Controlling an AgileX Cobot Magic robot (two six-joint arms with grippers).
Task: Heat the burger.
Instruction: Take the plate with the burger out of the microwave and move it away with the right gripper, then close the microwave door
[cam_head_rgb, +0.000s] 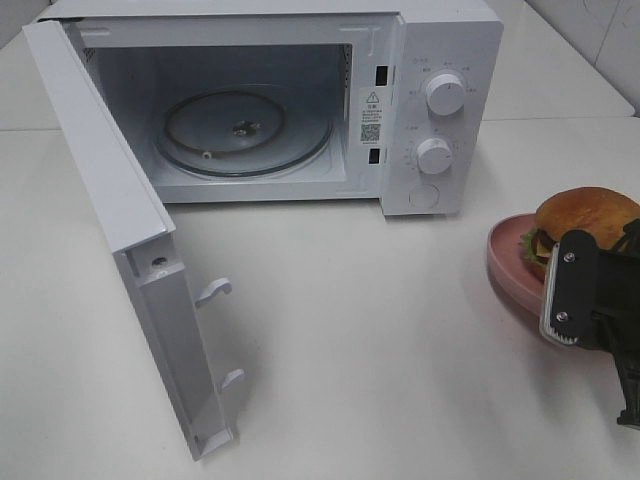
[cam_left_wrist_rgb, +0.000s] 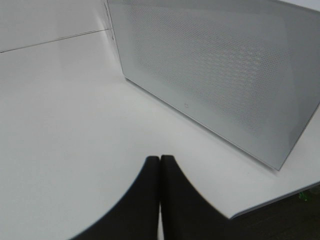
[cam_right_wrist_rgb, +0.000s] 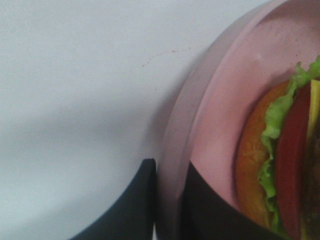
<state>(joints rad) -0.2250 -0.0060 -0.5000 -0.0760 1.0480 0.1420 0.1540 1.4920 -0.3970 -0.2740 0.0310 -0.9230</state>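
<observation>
Microwave (cam_head_rgb: 300, 105) stands with its door (cam_head_rgb: 120, 230) swung wide; a warning-triangle sticker with a QR code (cam_head_rgb: 371, 115) sits on the inner frame, its text too small to read. Right gripper (cam_right_wrist_rgb: 170, 200) is clamped on the rim of the pink plate (cam_right_wrist_rgb: 220, 125), one finger on each side. Burger (cam_head_rgb: 583, 225) rests upright on that plate, bun up, right of the microwave; left gripper (cam_left_wrist_rgb: 160, 195) is closed, empty, over the table (cam_head_rgb: 380, 350).

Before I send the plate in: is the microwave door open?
Open. The microwave door is swung wide to the left, exposing the glass turntable inside, with nothing on it.
</observation>
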